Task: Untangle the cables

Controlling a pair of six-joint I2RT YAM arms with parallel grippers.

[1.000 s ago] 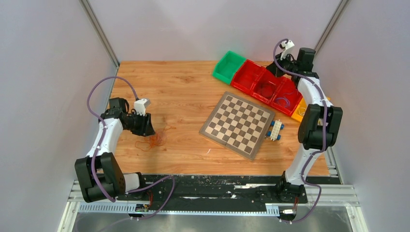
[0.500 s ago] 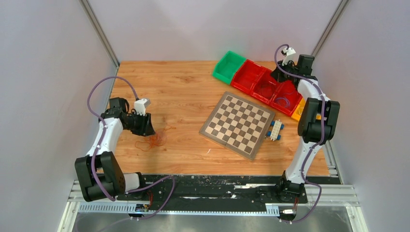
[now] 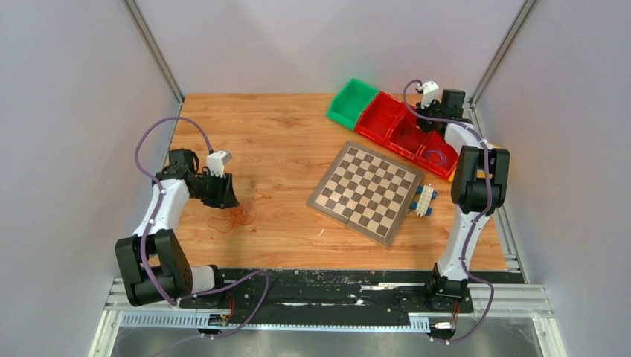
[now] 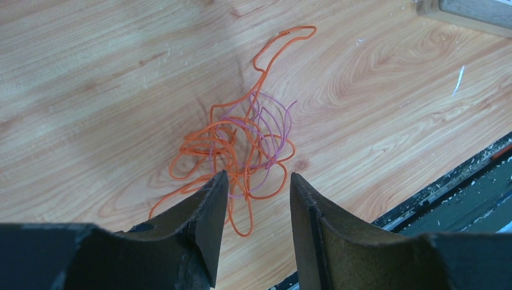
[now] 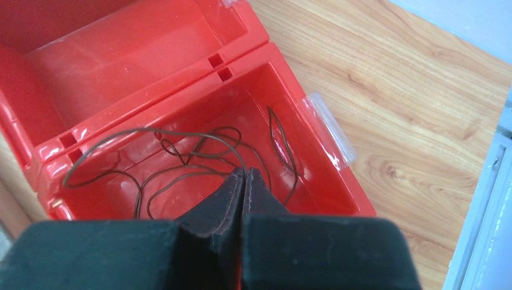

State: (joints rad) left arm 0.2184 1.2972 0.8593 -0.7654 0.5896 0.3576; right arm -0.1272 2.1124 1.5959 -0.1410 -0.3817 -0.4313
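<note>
Our tangle of thin orange and purple wires [image 4: 238, 151] lies on the wooden tabletop [image 4: 90, 90] just ahead of our released left end effector [image 4: 253, 181], while our right end effector [image 5: 244, 172] hangs clenched over a red plastic bin [image 5: 199, 115].

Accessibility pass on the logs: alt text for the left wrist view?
A loose tangle of thin orange and purple cables lies on the wooden table, its nearest loops between the open dark fingers of the left end effector.
</note>
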